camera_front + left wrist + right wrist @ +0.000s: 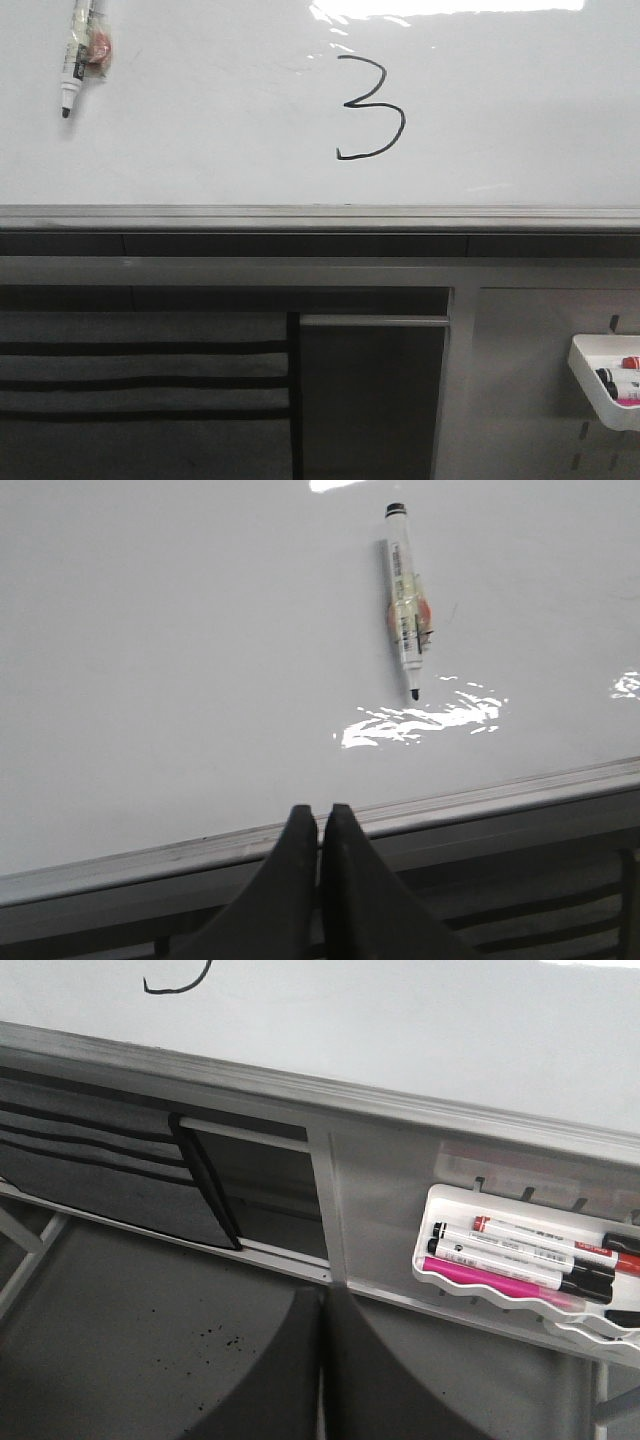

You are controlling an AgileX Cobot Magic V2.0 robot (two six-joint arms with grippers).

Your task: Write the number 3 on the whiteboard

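Glossy white filled most of the front view: the whiteboard took up the upper half, glare along its top edge, and a grey rail ran under it. At the far upper left a marker clung to the board, tip down and uncapped, with a reddish patch at its middle. Right of centre, well apart from the marker, stood the 3 — a thin black curvy line, small against the board and clear of the rail. Below the rail lay dark grey framing, a slatted dark panel at lower left and a square recess beside it. At the far lower right a white tray hung on a grey pegboard, with markers in it.

From the left wrist view, the left gripper had its two dark fingers pressed together with nothing between them, sitting low near the rail; the marker showed on the board beyond, above a streak of glare.

From the right wrist view, the right gripper also had its fingers closed against each other — only a thin seam between them, nothing held. The tray sat close by, holding red-, black- and pink-capped pens, and the tail of the 3 showed at the frame's edge.
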